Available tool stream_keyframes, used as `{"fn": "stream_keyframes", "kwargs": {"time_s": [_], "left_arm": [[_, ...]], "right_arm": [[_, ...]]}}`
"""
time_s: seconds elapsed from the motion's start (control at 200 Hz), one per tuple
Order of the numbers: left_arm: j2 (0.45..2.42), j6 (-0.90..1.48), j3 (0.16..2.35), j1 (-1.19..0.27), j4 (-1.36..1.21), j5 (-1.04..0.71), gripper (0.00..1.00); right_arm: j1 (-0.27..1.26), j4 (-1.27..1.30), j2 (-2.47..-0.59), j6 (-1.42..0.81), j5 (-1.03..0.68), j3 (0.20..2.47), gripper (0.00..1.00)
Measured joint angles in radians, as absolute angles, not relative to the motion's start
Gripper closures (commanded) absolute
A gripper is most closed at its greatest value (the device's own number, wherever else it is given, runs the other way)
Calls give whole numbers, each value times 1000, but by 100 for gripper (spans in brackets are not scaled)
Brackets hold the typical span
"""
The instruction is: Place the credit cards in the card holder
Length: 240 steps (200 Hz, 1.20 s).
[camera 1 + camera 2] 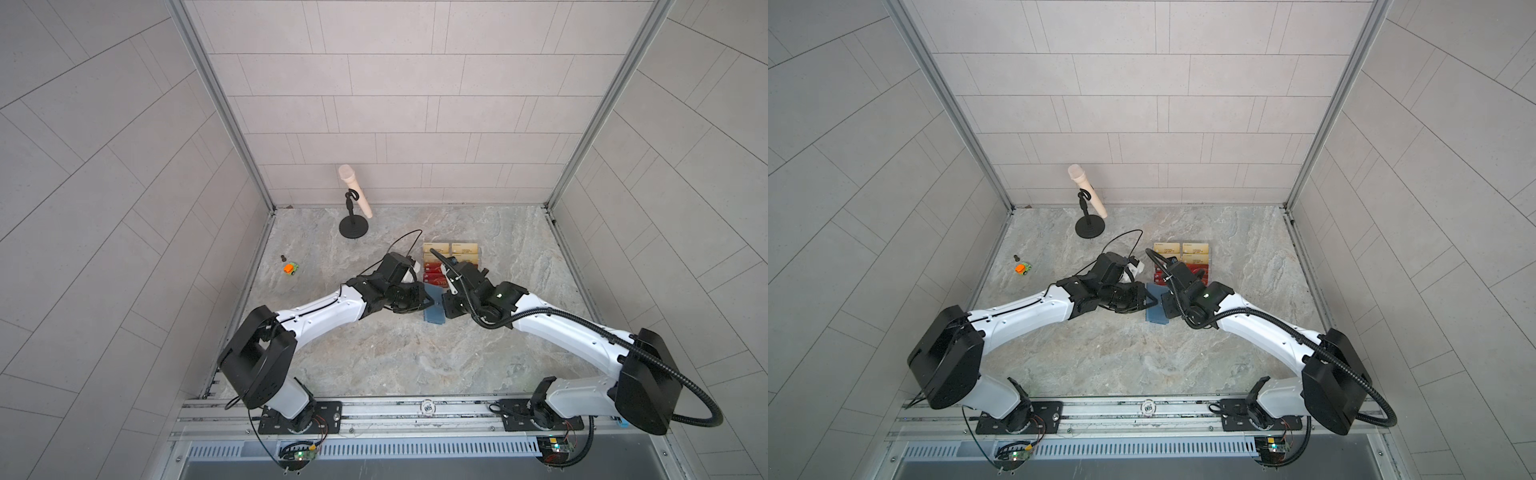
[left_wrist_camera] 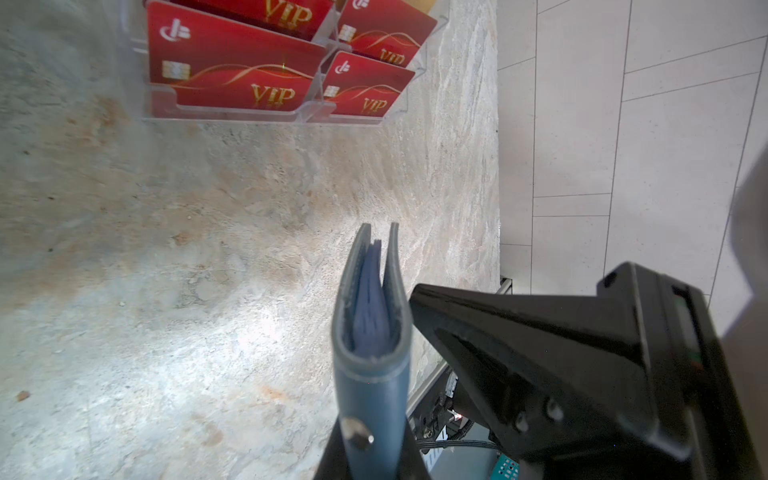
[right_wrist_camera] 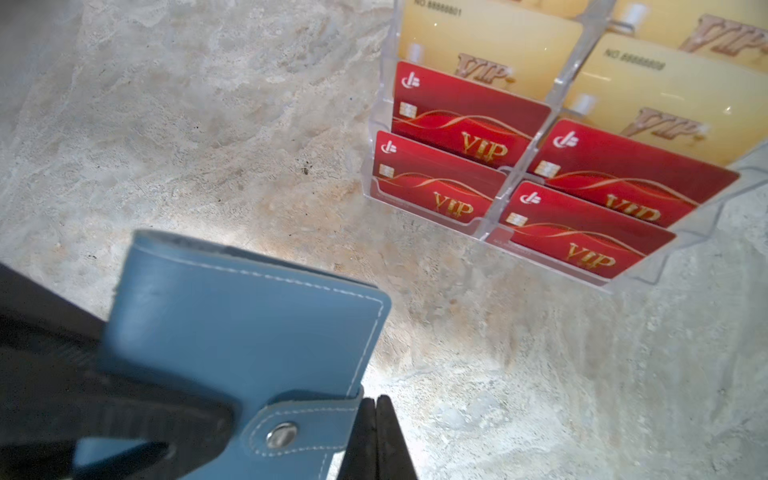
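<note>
- One card holder [image 3: 249,324] is between the two grippers, near the clear stand [image 3: 702,232].
- The left gripper [image 2: 371,449] clamps the card holder.
- The right gripper [image 3: 376,436] has its jaws pressed together on nothing, just beside the strap [image 3: 299,432].
- Eight credit cards [image 3: 469,120] sit in the stand, one in each pocket.

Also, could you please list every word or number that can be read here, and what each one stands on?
"VIP": in gold on each flat red plastic card in the clear acrylic tiered stand.
"VIP": on the pale gold cards in the tiers behind.
"NO." then digits: same gold cards, digits blurred but roughly "88888801" on one and "88888808" on another.
Round sticker on the front rail: too small to read.
</note>
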<state>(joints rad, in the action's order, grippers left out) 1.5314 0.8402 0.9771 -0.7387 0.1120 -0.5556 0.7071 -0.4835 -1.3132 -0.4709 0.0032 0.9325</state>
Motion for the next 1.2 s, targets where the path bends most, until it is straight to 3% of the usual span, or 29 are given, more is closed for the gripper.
{"fn": "stream_keyframes", "kwargs": {"time_s": [0.1,0.23,0.426,0.866,1.201], "left_arm": [[1510,837,969,-740,100,-558,100],[1478,830,949,-740,104,-556,100],[1475,834,949,-740,108,-553,100],[1458,860,938,-738,80,-573,100],[1456,868,928,-733,70,-604,100]], "right_arm": [[693,-484,-1263,-471,-34,918,100],[668,-491,-1189,-476,-105,908,73],[719,-490,-1152,-438,-176,931,61],[791,-493,-1251,-380,-125,965,59],[794,-509,-1269,-321,-19,969,68]]}}
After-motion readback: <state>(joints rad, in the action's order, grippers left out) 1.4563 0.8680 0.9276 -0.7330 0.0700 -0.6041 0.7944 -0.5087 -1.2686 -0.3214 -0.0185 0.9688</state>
